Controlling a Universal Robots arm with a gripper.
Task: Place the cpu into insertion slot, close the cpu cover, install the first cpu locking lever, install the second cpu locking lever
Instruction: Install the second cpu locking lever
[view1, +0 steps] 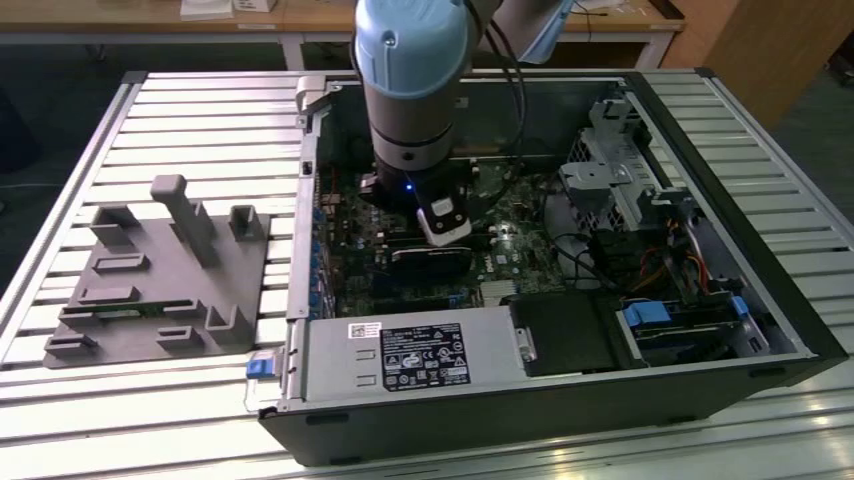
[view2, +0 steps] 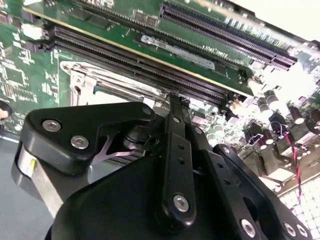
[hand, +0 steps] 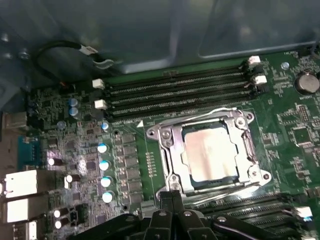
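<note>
In the first wrist view the cpu (hand: 210, 152) lies flat in the insertion slot (hand: 167, 175), its silvery top showing through the cut-out of the cpu cover (hand: 243, 145), which is down over it. A thin wire locking lever (hand: 215, 111) runs along the socket's far edge, beside the memory slots. My gripper (hand: 171, 195) is shut, its black fingers pressed together at the socket's near edge with nothing visible between them. The second wrist view has the gripper (view2: 173, 98) tip against the socket frame (view2: 85, 82). In the exterior view the gripper (view1: 447, 238) reaches down into the open computer case.
Long black memory slots (hand: 175, 92) flank the socket. A grey labelled power-supply box (view1: 407, 358) fills the case's near side, with drive bays and cables (view1: 654, 260) on the exterior view's right. A grey fixture block (view1: 154, 275) stands on the slatted table at the left.
</note>
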